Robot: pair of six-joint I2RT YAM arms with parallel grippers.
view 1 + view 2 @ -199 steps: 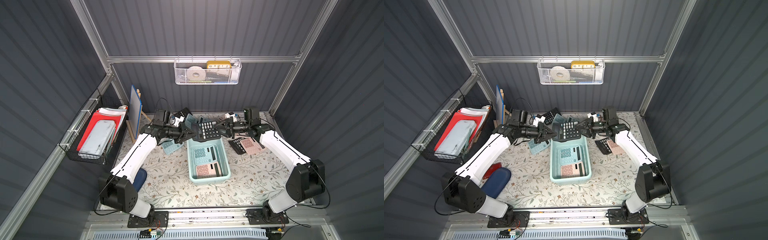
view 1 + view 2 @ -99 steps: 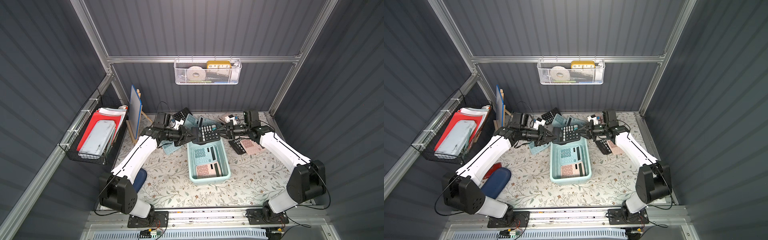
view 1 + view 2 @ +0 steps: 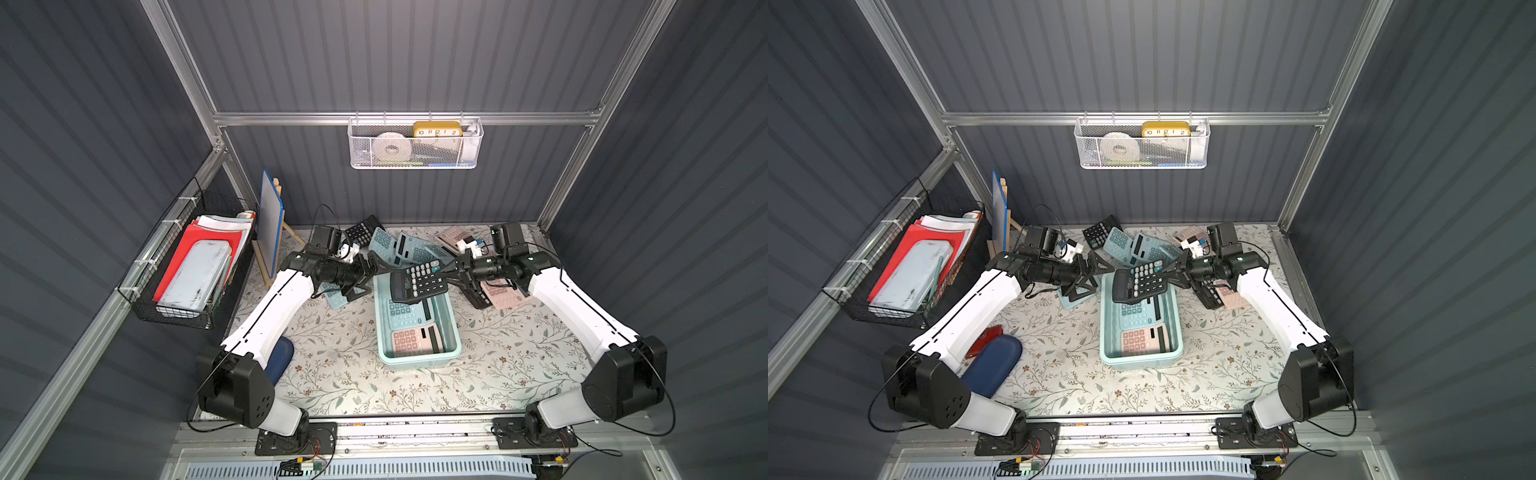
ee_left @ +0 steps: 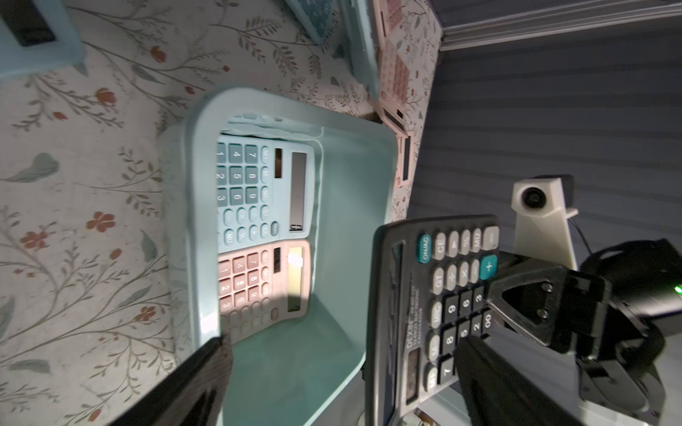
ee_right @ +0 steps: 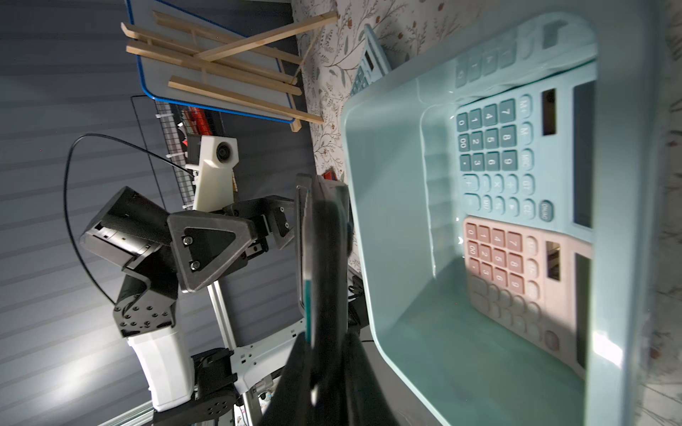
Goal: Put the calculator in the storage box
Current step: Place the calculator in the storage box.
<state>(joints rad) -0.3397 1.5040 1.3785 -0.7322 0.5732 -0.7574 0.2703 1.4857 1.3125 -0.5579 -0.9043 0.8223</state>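
the right pincer (image 3: 445, 271) clamps the black calculator (image 3: 417, 282) by one end, crosswise just above the box (image 3: 380, 328); the left pincer (image 3: 370, 277) gapes open alongside.

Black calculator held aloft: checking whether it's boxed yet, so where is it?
In a top view the black calculator hangs over the storage box at its far end, gripped by the right pincer.

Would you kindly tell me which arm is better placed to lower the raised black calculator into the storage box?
Right. The right gripper is shut on the black calculator, holding it over the far end of the storage box. The left gripper stands open, holding nothing.
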